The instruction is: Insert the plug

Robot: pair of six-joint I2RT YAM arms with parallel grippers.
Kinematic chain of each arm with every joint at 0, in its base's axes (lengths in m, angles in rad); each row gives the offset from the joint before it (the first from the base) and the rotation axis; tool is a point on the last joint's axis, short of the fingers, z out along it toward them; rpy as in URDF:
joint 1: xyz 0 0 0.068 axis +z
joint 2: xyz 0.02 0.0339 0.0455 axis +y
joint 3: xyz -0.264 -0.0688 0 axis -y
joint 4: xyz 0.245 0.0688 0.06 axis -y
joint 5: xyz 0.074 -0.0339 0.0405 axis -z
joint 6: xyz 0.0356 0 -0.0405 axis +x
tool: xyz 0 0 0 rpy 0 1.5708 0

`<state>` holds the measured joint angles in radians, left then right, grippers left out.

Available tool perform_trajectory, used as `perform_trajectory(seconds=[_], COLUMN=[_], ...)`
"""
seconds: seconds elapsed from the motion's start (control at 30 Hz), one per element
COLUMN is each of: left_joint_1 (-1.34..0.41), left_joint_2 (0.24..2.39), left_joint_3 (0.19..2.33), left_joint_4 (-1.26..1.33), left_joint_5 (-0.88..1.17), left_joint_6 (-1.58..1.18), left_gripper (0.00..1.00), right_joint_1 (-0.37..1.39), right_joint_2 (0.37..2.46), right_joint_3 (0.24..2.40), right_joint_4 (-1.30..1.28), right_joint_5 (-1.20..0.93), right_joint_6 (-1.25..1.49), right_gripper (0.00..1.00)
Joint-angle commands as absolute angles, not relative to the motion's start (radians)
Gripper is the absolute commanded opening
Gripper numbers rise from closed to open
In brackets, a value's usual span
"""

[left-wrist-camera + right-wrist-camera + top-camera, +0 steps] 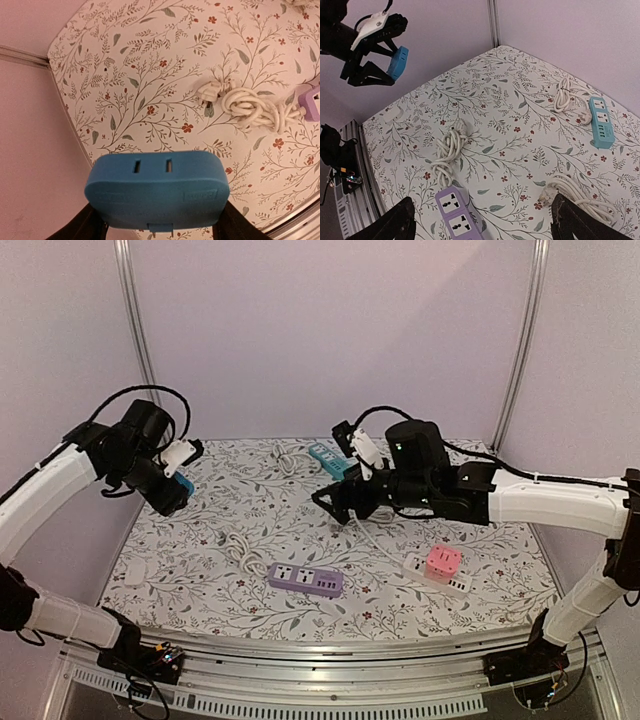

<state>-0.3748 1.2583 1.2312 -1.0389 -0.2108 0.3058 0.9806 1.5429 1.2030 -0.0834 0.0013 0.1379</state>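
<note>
My left gripper (176,488) is raised above the table's left side and shut on a blue adapter block (157,187) with two slots in its top face. The block also shows in the top view (185,483) and the right wrist view (397,62). A white plug (210,91) on a knotted white cord (250,107) lies on the table below; the cord runs to a purple power strip (305,579). My right gripper (335,505) is open and empty, high above the table's middle, over the purple strip (457,212) and another white plug (550,194).
A teal power strip (328,460) with a coiled white cord (565,97) lies at the back. A white strip with a pink cube adapter (442,563) lies at the right front. A small white object (135,572) sits near the left edge.
</note>
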Motion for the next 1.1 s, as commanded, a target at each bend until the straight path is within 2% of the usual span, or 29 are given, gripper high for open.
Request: perform_trajectory(seconds=[0.0,0.1,0.23,0.47,0.67,0.77,0.9,1.0,1.07], left_joint_1=[-0.572,-0.794,-0.996,-1.131,-1.145,-1.161,-1.173,-1.175,-1.176], left_joint_2=[1.095,1.018,1.022,1.093,1.138,1.145,1.146,1.147,1.144], left_joint_3=[1.278,1.258,1.224,1.234,1.258,1.265,1.265,1.258,1.254], left_joint_4=[-1.066,-0.933,-0.706,-0.591,-0.584,-0.580,-0.580,-0.582,-0.587], left_joint_5=[-0.328,-0.448,-0.589,-0.591,-0.558,-0.552,-0.549,-0.545,-0.534], left_joint_6=[0.531,0.648,0.808,0.871,0.828,0.816,0.791,0.779,0.768], left_gripper=[0.00,0.00,0.00,0.00,0.00,0.00,0.00,0.00,0.00], right_joint_1=[0.983,0.993,1.072,1.131,1.167,1.166,1.166,1.166,1.165], right_joint_2=[1.552,1.587,1.610,1.646,1.705,1.725,1.757,1.772,1.767], right_joint_3=[1.260,1.279,1.299,1.261,1.307,1.313,1.344,1.355,1.340], right_joint_4=[0.073,0.184,0.247,0.448,0.456,0.460,0.452,0.449,0.450], right_joint_5=[-0.112,-0.117,0.040,-0.050,-0.022,0.045,0.059,0.051,0.066], right_joint_6=[0.343,0.502,0.525,0.551,0.518,0.533,0.524,0.516,0.511], right_gripper=[0.89,0.82,0.78,0.71,0.67,0.55,0.44,0.23,0.01])
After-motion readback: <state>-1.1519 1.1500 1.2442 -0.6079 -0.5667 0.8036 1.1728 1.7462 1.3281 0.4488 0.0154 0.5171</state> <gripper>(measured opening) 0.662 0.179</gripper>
